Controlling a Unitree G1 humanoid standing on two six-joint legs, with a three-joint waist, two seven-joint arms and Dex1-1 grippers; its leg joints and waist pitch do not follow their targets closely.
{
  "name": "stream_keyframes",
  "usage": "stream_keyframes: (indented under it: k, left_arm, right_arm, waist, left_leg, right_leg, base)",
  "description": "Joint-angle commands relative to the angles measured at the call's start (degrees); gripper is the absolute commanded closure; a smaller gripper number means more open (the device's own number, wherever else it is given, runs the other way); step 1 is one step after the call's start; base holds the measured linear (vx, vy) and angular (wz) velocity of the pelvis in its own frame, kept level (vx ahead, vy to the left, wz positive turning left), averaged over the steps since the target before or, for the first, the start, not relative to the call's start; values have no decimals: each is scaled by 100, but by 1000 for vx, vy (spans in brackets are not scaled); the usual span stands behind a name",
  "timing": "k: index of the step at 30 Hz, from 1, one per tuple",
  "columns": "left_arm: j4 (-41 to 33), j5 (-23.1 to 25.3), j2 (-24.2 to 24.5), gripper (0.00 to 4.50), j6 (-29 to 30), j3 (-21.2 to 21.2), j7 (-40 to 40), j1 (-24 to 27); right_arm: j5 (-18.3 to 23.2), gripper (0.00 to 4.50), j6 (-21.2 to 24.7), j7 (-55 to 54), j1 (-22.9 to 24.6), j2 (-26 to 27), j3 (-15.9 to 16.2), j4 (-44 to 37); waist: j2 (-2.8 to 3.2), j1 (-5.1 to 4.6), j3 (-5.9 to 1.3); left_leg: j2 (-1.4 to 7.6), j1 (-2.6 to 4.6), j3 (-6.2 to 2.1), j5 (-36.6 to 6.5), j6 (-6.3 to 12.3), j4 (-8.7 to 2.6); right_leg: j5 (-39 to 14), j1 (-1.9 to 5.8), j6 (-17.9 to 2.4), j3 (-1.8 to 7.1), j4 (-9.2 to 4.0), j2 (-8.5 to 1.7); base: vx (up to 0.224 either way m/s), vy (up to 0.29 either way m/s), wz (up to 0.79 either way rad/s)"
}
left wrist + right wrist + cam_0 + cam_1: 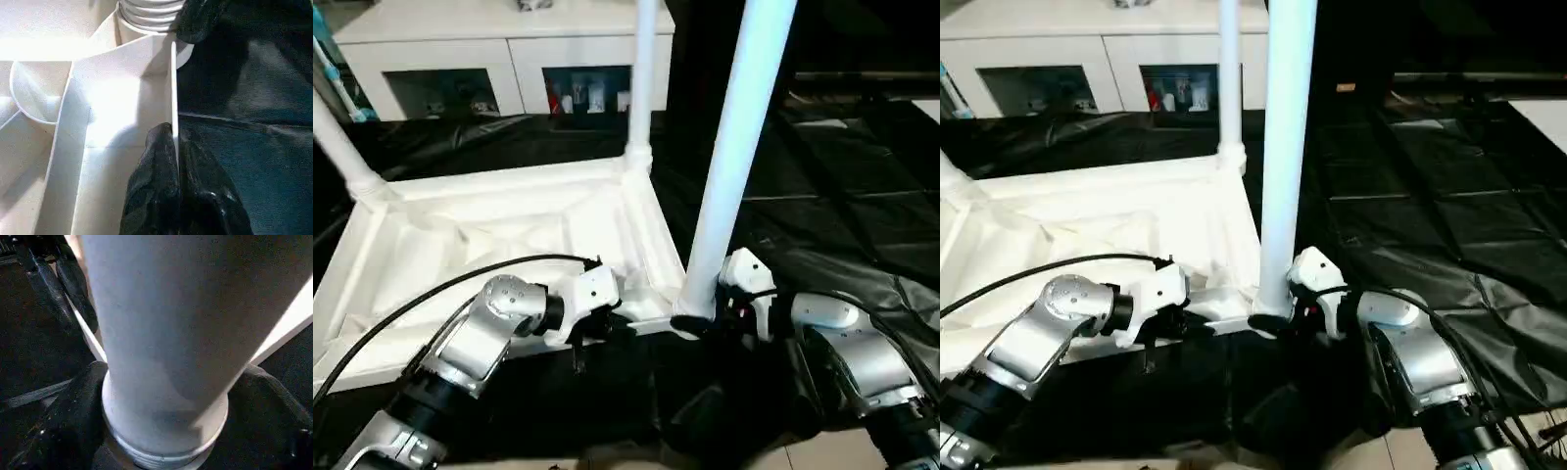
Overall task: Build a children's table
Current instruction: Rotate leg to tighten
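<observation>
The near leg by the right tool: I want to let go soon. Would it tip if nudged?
The near leg is tall and leans slightly, so probably tippy. Its threaded base seems not fully seated. Smooth plastic, likely light and slippery.

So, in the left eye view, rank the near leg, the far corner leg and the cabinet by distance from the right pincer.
1. Near leg: at the right pincer, its base between the fingers.
2. Far corner leg: upright at the tabletop's far corner.
3. Cabinet: at the back, behind the table.
</observation>
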Motion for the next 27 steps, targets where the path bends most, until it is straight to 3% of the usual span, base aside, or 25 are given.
stream_keyframes:
  k: [1,3,6,10,14,22,27]
  left_arm:
    - [-241,-101,-31,450,42,-247,-256,42]
    - [-283,-120,-22,450,72,-254,-264,32]
    - [-337,-129,-12,450,104,-258,-277,41]
    - [-343,-124,-14,450,114,-250,-277,39]
    - [-329,-120,-7,450,124,-256,-254,37]
    - [-321,-109,-4,450,152,-257,-250,49]
    - [-307,-92,0,450,151,-263,-244,52]
  right_arm:
    - [31,70,9,115,12,-51,125,-154]
    - [-2,70,-25,178,11,-56,169,-120]
    - [21,70,-28,187,7,-60,157,-114]
    - [105,70,-27,180,-19,-11,70,-97]
    - [141,98,-24,203,-10,8,56,-92]
    - [118,162,-73,194,48,37,106,-76]
    - [117,175,-77,192,51,52,101,-59]
  waist:
    - [-42,-12,-276]
    - [-60,-23,-253]
    - [-68,-23,-258]
    - [-60,-14,-286]
    - [-66,-11,-308]
    - [-70,-12,-298]
    - [-70,-9,-304]
  left_leg:
    - [217,57,-2,-652,502,-348]
    - [204,68,6,-863,373,-355]
    - [193,65,6,-851,308,-343]
    - [185,57,2,-642,356,-317]
    - [172,46,4,-466,464,-287]
    - [172,48,2,-539,458,-287]
    - [171,47,1,-470,485,-278]
  right_leg:
    - [159,311,-1561,201,-296,-375]
    - [-168,296,-1494,219,-328,-374]
    - [-227,294,-1453,234,-320,-374]
    - [76,304,-1478,233,-284,-368]
    - [454,318,-1552,225,-248,-359]
    - [315,316,-1543,220,-253,-357]
    - [385,320,-1553,220,-242,-358]
  base:
    - [0,0,0]
    - [0,0,0]
    - [0,0,0]
    - [0,0,0]
    - [0,0,0]
    - [0,0,0]
    - [0,0,0]
